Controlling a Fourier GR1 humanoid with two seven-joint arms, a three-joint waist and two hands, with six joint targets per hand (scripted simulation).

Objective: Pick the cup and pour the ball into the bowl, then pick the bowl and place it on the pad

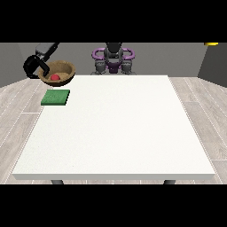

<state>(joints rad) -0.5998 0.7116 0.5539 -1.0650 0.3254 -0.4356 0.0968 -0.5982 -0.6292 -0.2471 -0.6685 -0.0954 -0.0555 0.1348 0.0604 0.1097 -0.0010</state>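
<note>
Brown and wooden-looking, the bowl (57, 72) hangs in the air near the table's (119, 133) far corner at the view's left, held up above the white surface rather than resting on it. Its opening tips a little toward the camera, so the inside shows, and a red ball (54, 77) lies at the bottom of it. The black hand at the view's left (33, 67) meets the bowl at its left rim, with dark fingers curled over and around the edge, so it has hold of the bowl. Its arm runs up and to the right from the hand toward the top of the view.

Just below the bowl in the view, a flat green pad (56, 97) lies on the table near the left edge; the bowl is above it and apart from it, not touching. The robot's torso (113, 60) stands behind the far edge of the table, centred, with purple rings at the shoulders. No second hand shows, and no cup can be made out anywhere on the table.
</note>
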